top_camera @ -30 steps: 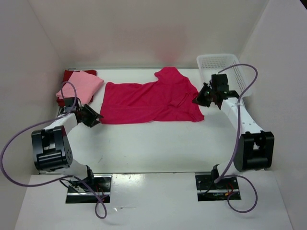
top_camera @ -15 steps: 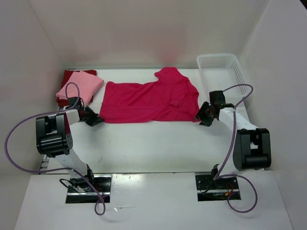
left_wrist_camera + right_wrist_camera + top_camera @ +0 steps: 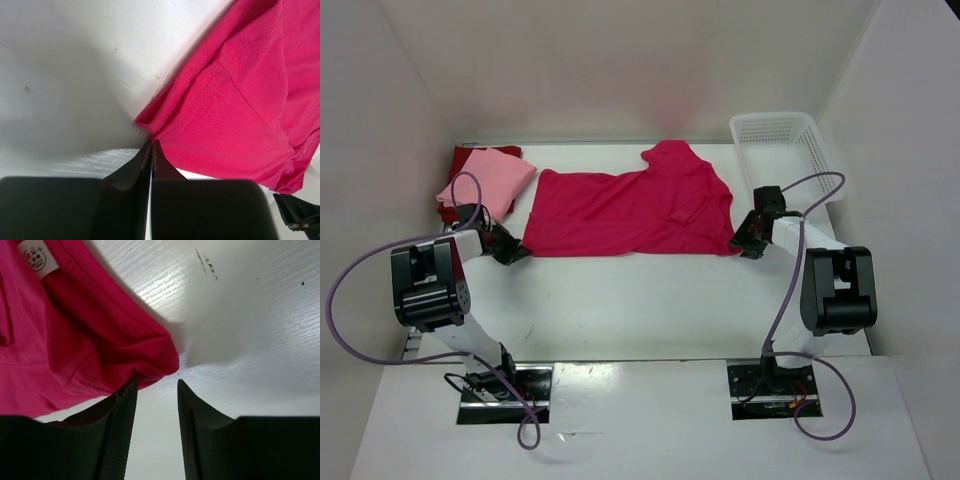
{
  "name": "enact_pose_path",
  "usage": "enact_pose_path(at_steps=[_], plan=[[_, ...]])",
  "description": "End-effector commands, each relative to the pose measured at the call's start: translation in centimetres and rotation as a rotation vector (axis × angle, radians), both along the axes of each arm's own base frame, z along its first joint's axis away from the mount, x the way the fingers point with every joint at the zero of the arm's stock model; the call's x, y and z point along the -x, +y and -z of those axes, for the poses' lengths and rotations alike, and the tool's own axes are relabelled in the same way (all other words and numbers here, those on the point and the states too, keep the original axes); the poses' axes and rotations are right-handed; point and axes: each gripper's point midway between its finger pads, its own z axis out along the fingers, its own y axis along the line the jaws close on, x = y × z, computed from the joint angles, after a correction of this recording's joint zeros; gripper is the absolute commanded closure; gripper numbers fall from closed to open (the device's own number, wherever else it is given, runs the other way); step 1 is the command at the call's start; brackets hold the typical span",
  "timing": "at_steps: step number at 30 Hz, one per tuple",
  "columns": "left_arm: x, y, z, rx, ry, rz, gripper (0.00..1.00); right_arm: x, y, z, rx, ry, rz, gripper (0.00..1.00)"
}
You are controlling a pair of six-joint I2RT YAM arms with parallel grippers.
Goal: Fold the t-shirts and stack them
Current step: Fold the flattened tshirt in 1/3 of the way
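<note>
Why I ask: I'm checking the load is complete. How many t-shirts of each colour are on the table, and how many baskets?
Dark red t-shirt: 1
Light pink t-shirt: 1
Crimson-magenta t-shirt: 1
White lattice basket: 1
Total: 4
</note>
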Motion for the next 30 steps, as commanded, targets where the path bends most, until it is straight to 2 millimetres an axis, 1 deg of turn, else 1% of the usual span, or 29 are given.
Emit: enact_pose_path(at_steps=[1, 2, 3, 4, 5, 6, 7, 9, 11, 12, 13, 14, 17, 18, 19, 20, 21, 22, 23, 24, 26, 27, 28, 29, 30], plan=[[1.5, 1.5, 0.8, -0.089, 0.045, 0.002, 1.00, -2.8, -0.7, -0.9, 0.034, -0.079, 0.038, 0.57], [1.5, 1.5, 0.8, -0.089, 0.045, 0.002, 1.00, -2.8, -0.3, -0.8, 0.028, -0.082, 0.038, 0.59], [1.6, 1.6, 0.6, -0.097, 0.050, -0.003, 1.00, -2.7, -0.5, -0.5, 0.033, -0.073, 0.052, 0.59], [2.2, 1.5, 1.0, -0.096, 0.068, 0.006, 1.00, -3.0, -0.1, -0.3, 0.032, -0.079, 0.042, 0.62], [2.2, 1.7, 0.8, -0.108, 0.061, 0.000, 1.00, -3.3, 0.0, -0.4, 0.025, -0.089, 0.052, 0.64], [2.2, 1.7, 0.8, -0.108, 0.061, 0.000, 1.00, -3.4, 0.0, 0.0, 0.020, -0.086, 0.062, 0.70], [2.4, 2.2, 0.9, -0.116, 0.075, -0.016, 1.00, -3.4, -0.2, 0.0, 0.029, -0.086, 0.067, 0.76], [2.4, 2.2, 0.9, -0.117, 0.075, -0.016, 1.00, -3.4, -0.1, 0.1, 0.025, -0.089, 0.075, 0.89], [2.2, 2.1, 0.3, -0.114, 0.055, -0.013, 1.00, -3.2, -0.3, 0.0, 0.028, -0.093, 0.090, 0.96], [2.1, 2.1, -0.9, -0.123, 0.027, -0.015, 1.00, -3.2, -0.3, 0.0, 0.028, -0.093, 0.090, 1.00], [2.1, 2.3, -1.6, -0.136, 0.014, -0.020, 1.00, -3.1, -0.3, -0.5, 0.028, -0.101, 0.090, 1.00], [2.0, 2.5, -2.8, -0.160, -0.019, -0.019, 1.00, -2.9, -0.3, -0.9, 0.027, -0.111, 0.090, 1.00], [3.1, 2.7, -3.7, -0.173, -0.013, -0.025, 1.00, -1.1, -0.2, -1.0, 0.013, -0.071, 0.101, 1.00], [3.7, 2.7, -3.6, -0.177, 0.000, -0.029, 1.00, -0.6, 0.2, -1.8, 0.007, -0.085, 0.100, 1.00], [4.4, 2.7, -3.4, -0.171, 0.019, -0.037, 1.00, 1.0, 0.7, -1.3, -0.020, -0.040, 0.083, 1.00], [4.8, 2.4, -3.3, -0.160, 0.028, -0.031, 1.00, 1.5, 0.6, -1.5, -0.039, -0.032, 0.097, 1.00], [6.1, 2.8, -2.5, -0.135, 0.068, -0.057, 1.00, 2.0, 0.8, -2.4, -0.053, -0.052, 0.090, 1.00], [6.7, 2.8, -2.2, -0.115, 0.085, -0.065, 1.00, 3.1, 0.4, -2.2, -0.051, -0.028, 0.103, 1.00], [6.9, 2.6, -2.3, -0.087, 0.086, -0.063, 1.00, 3.7, 0.4, -2.5, -0.051, -0.030, 0.103, 1.00], [6.8, 2.7, -2.6, -0.091, 0.076, -0.064, 1.00, 4.3, 0.1, -3.6, -0.052, -0.042, 0.111, 1.00], [7.3, 2.9, -2.6, -0.065, 0.090, -0.080, 1.00, 4.7, 0.5, -4.9, -0.083, -0.066, 0.126, 1.00], [7.3, 2.9, -2.6, -0.065, 0.090, -0.080, 1.00, 5.1, 0.7, -4.8, -0.090, -0.049, 0.122, 1.00], [7.8, 2.4, -2.3, -0.045, 0.106, -0.073, 1.00, 5.9, 0.3, -4.8, -0.096, -0.026, 0.139, 1.00], [8.0, 2.1, -2.3, -0.007, 0.110, -0.091, 1.00, 6.6, 0.4, -4.3, -0.115, 0.005, 0.140, 1.00], [8.5, 1.4, -1.9, 0.028, 0.124, -0.095, 1.00, 6.8, 0.7, -5.0, -0.133, -0.013, 0.140, 1.00]])
